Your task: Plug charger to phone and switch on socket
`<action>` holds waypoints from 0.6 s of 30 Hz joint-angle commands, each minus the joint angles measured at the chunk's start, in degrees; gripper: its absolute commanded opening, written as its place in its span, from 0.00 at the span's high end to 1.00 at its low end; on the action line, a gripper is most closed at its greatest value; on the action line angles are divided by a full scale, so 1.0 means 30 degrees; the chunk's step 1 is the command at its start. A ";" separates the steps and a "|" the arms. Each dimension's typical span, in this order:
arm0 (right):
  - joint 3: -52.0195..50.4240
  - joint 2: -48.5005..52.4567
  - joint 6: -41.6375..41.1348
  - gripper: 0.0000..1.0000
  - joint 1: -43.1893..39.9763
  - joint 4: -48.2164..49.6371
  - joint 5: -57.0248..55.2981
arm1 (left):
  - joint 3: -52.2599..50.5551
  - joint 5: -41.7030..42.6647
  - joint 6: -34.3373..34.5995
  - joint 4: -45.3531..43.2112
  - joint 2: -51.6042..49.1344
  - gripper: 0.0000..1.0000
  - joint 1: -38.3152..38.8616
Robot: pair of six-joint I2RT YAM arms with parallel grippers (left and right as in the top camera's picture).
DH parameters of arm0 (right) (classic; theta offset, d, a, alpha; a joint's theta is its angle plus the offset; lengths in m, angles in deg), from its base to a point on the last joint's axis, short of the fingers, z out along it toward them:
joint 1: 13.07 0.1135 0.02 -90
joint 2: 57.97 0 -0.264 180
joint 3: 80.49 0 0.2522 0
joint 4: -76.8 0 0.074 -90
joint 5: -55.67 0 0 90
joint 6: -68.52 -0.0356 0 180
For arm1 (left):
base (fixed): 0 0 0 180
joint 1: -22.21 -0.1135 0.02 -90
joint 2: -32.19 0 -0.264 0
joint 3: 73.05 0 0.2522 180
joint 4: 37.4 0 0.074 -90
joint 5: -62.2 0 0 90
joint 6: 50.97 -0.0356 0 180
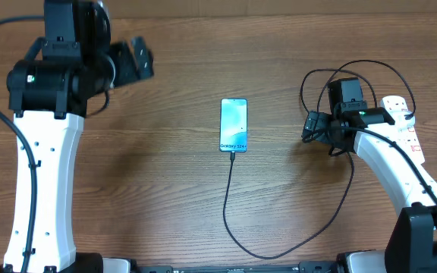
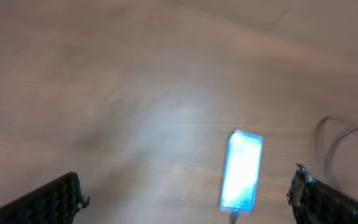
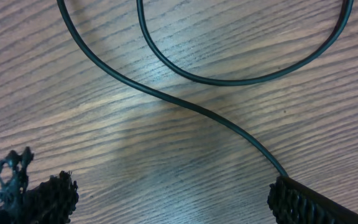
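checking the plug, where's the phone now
In the overhead view the phone lies flat at the table's centre, left of the power strip, black charger cable meeting its near end.

One phone (image 1: 234, 125), one charger (image 1: 227, 205), one socket (image 1: 397, 104)

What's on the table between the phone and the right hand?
Nothing: the overhead view shows bare table between the phone and the right hand; the charger loops around nearer the robot.

Left arm (image 1: 42, 174) and right arm (image 1: 391, 163): white shells, black joint housings behind left claw (image 1: 144, 59) and right claw (image 1: 307, 127), thin black cables.
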 commanded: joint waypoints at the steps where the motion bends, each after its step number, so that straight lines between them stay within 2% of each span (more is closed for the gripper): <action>1: -0.0036 -0.0525 0.0138 0.00 -0.0015 0.0073 0.0000 | -0.0058 -0.2149 -0.0590 0.1858 0.0335 0.00 0.0000; 4: -0.0036 -0.0525 0.0138 0.00 -0.0015 0.0073 0.0000 | -0.0408 -0.2229 -0.0736 0.2732 0.0342 0.00 0.0000; 11: -0.0036 -0.0525 0.0138 0.00 -0.0015 0.0073 0.0000 | -0.1676 -0.0911 -0.0714 0.2484 0.0372 0.00 0.0000; 18: -0.0036 -0.0525 0.0138 0.00 -0.0015 0.0073 0.0000 | -0.3818 -0.0882 -0.0714 0.1574 0.0641 0.00 0.0007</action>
